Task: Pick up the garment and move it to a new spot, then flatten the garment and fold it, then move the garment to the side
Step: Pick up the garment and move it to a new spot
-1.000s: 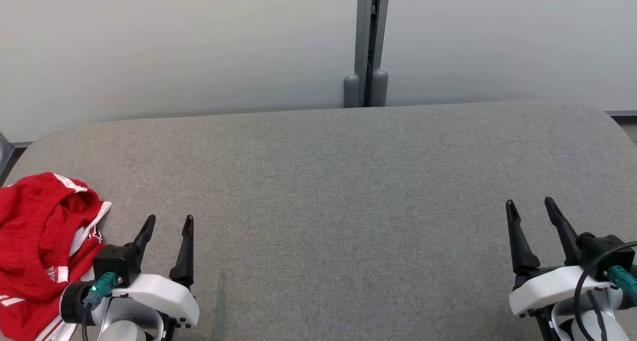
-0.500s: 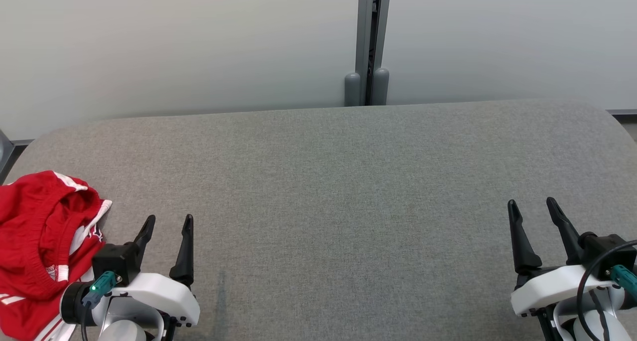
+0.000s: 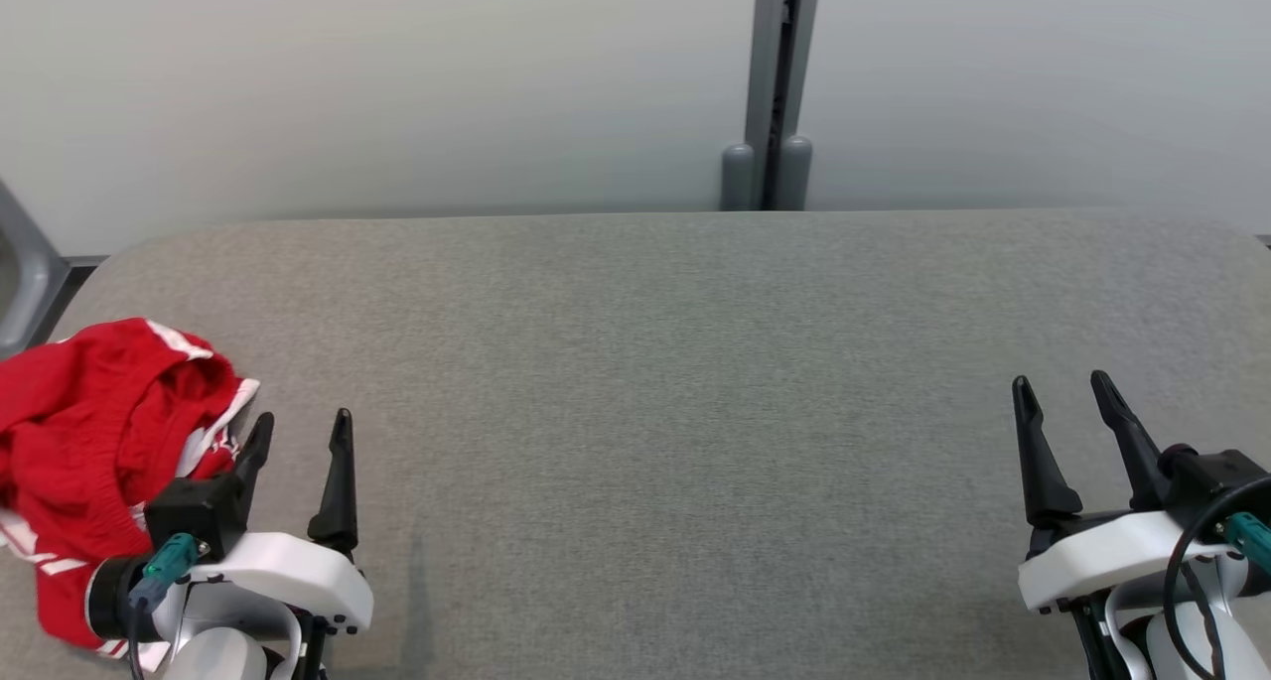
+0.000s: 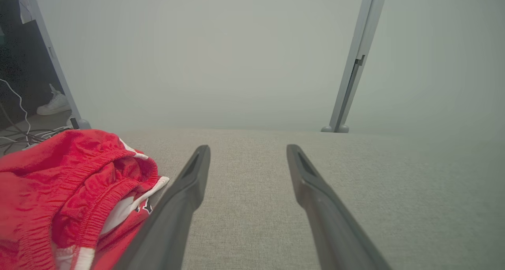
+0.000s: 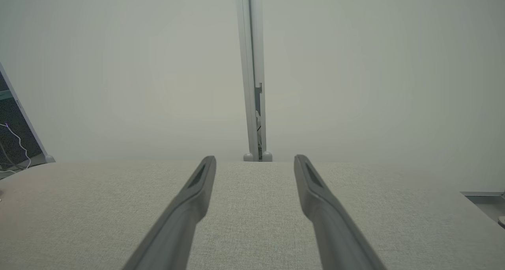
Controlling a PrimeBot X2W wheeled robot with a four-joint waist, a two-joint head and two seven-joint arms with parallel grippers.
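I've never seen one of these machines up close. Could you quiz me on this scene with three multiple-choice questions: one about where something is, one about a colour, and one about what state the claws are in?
1. Where does the garment lie on the table?
A. At its left end, beside the left gripper
B. In the middle
C. At its right end

2. What colour is the garment?
A. Blue
B. Red with white stripes
C. All black

3. How do the left gripper and the right gripper stand?
A. Both open, holding nothing
B. Left shut on the garment
C. Both shut

Answers:
1 A: the head view shows it crumpled at the table's left end, next to that gripper.
2 B: red fabric with white trim shows in the left wrist view.
3 A: the jaws of each stand apart with bare table between them.
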